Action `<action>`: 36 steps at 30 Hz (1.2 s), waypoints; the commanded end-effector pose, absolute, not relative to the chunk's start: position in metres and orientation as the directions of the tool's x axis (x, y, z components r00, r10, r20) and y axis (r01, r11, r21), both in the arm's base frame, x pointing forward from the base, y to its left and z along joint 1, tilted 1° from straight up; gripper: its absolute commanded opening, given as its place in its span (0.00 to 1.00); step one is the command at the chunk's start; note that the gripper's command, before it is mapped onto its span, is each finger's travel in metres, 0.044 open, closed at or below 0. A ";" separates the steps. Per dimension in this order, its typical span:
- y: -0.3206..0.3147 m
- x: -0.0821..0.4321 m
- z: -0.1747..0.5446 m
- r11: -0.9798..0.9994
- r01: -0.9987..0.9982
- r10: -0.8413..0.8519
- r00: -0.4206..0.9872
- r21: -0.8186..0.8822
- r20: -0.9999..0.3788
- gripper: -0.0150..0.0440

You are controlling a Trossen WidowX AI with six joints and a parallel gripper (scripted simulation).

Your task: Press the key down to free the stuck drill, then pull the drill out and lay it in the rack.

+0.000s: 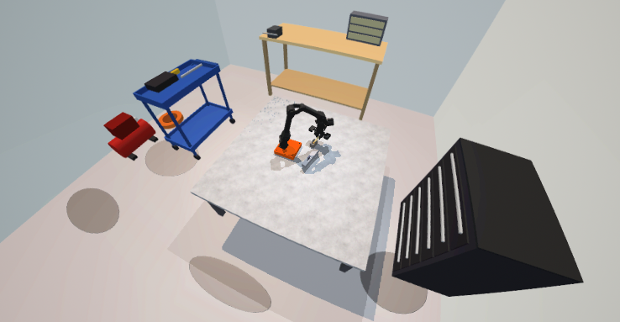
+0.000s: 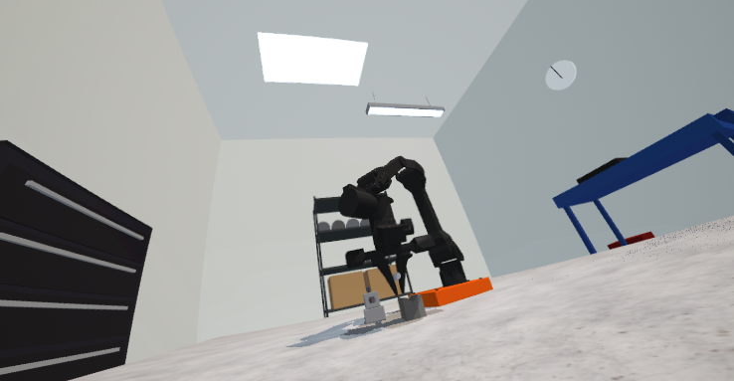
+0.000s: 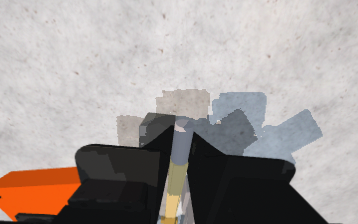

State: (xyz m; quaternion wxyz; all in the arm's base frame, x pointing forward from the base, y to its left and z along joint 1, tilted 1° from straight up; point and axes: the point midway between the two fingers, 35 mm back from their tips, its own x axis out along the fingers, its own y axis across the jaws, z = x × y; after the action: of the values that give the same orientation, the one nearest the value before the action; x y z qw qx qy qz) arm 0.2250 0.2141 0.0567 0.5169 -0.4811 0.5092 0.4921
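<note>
My gripper (image 1: 317, 138) (image 2: 398, 292) (image 3: 178, 130) is shut on the drill (image 2: 396, 276) (image 3: 180, 150), a thin rod with a grey length and a yellow length. In the wrist view it runs between the fingers. The grey block that looks like the rack (image 2: 412, 308) (image 3: 156, 124) stands on the table right below the fingertips, partly hidden by a finger in the wrist view. Whether the drill touches it I cannot tell. The pale grey fixture (image 1: 309, 162) (image 2: 374, 313) stands beside the block, with a small dark upright part on top. The key's position is too small to tell.
The orange arm base (image 1: 287, 150) (image 2: 457, 292) (image 3: 36, 195) is close to the block. All stand on the pale stone table (image 1: 260, 202). A blue cart (image 1: 191, 82), a wooden bench (image 1: 317, 41) and a black drawer cabinet (image 1: 507, 207) stand away from the table.
</note>
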 end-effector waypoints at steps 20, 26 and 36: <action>0.224 0.202 0.051 0.059 -0.998 0.029 -0.001 0.002 -1.000 0.25; 0.225 0.202 0.038 0.059 -0.998 0.029 -0.001 0.002 -1.000 0.25; 0.224 0.202 0.030 0.059 -0.998 0.029 -0.001 0.002 -1.000 0.25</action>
State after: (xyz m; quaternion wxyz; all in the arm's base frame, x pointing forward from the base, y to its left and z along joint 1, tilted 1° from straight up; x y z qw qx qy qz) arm 0.2022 0.2238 0.0340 0.5195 -0.4803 0.5062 0.4932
